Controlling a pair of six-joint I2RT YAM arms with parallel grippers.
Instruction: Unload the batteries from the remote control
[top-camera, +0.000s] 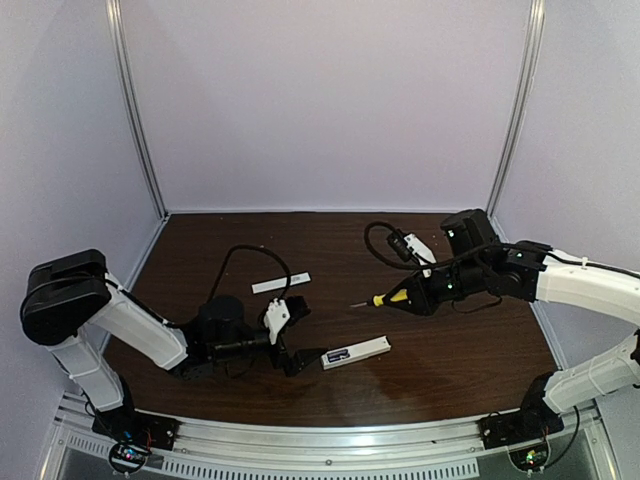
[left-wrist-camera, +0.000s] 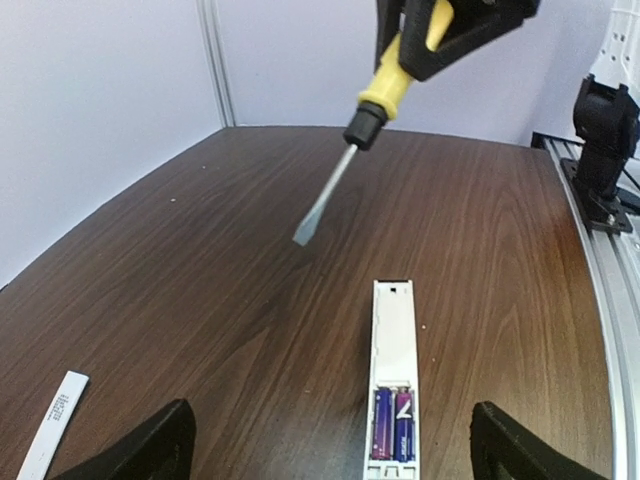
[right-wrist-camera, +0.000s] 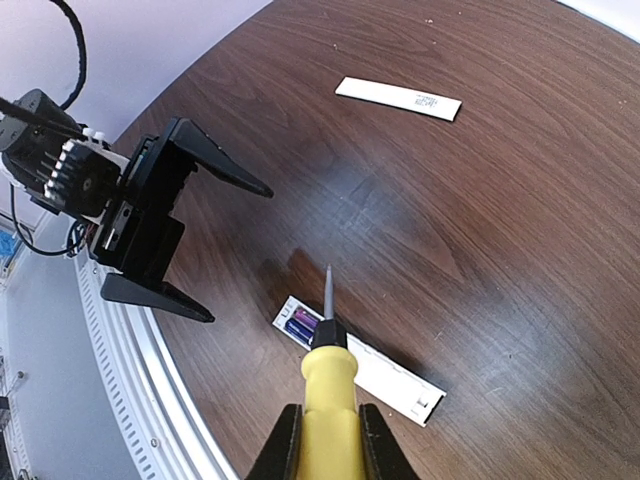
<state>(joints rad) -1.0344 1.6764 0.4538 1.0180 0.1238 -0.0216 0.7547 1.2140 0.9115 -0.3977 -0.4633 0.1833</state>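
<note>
Left tool wide; remote control at its 3 o'clock. Right tool grips screwdriver, handle end hidden. Batteries seated in remote control, indistinct from above.

Left end effector: fingers spread wide, mouth facing battery end of remote control, just left of it; nothing between fingers. Screwdriver, clamped in right end effector, hangs tilted above desk just far of remote control, tip pointing left, blocking approach from far-right. Batteries uncovered, reachable from above. Cover strip lies flat far-left, well apart. Bare desk right of remote control.
</note>
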